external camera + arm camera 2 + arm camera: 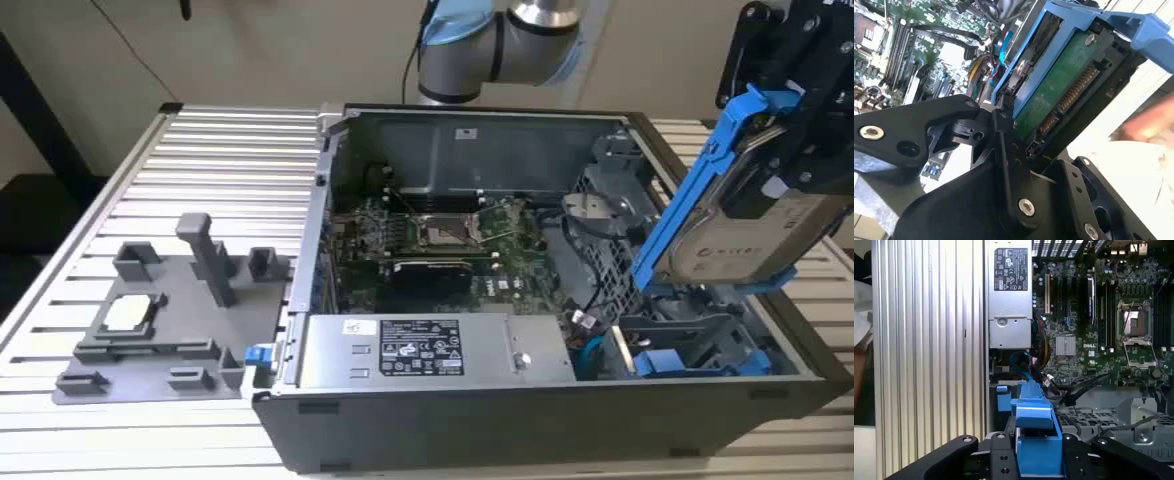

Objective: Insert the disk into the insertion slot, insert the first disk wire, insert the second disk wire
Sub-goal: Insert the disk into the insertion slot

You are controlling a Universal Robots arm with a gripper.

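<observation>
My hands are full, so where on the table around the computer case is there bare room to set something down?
In the exterior view, the ribbed table is bare beyond the grey tray, beside the computer case, and in a strip along the near edge. Crowded: inside the case, worst at the drive cage under the held disk.

robot arm (497, 45): exterior view, cut off by the upper edge above its joint.
gripper (797, 165): cut by the upper and right edges; a fingertip shows in front of the disk (734, 235).
disk, second wrist view (1054, 85): near end covered by the gripper's black body.
insertion slot (694, 330): inside in shadow, depth cannot be told.
pale shape (1141, 145): blurred, unidentifiable.
sleeve (860, 310): first wrist view, cut off by the edge.
</observation>
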